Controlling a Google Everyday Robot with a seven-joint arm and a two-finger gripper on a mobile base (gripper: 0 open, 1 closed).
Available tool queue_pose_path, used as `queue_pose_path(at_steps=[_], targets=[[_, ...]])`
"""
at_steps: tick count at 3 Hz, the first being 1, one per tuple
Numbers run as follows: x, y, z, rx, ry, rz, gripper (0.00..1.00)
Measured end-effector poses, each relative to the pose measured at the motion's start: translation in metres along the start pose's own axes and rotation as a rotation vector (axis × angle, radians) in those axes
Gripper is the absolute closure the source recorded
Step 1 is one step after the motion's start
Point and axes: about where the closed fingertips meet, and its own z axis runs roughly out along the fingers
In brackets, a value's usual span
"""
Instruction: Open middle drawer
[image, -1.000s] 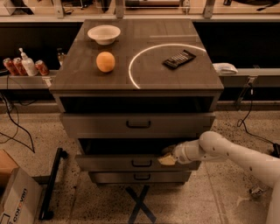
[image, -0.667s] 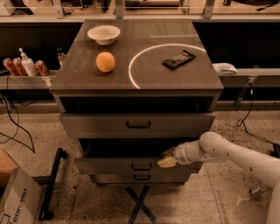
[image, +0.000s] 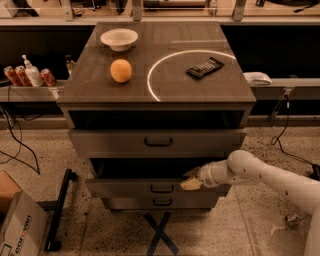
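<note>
The middle drawer (image: 125, 188) is a grey-brown front with a small black bar handle (image: 162, 188). It sits between the taller top drawer (image: 110, 142) and the narrow bottom drawer (image: 125, 202). It stands pulled out a little, with a dark gap above its top edge. My gripper (image: 190, 183), on a white arm (image: 260, 175) coming in from the right, is at the drawer's top edge, just right of the handle.
On the cabinet top (image: 90, 85) lie a white bowl (image: 119, 38), an orange (image: 121, 70) and a black remote-like object (image: 205, 67). Cans and a bottle (image: 27, 76) stand on a left shelf. A cardboard box (image: 17, 225) and a black bar (image: 59, 210) are on the floor at the left.
The middle drawer front is still where it was, and my gripper has only opened slightly. Nothing else has moved.
</note>
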Motion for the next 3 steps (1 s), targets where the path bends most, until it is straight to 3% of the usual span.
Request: queue_pose_path(at_steps=[1, 2, 3], targets=[[-0.006, 0.002, -0.002, 0.019, 0.060, -0.072, 0.32], [-0.004, 0.007, -0.006, 0.035, 0.131, -0.131, 0.09], [0.001, 0.010, -0.013, 0.053, 0.176, -0.161, 0.00]])
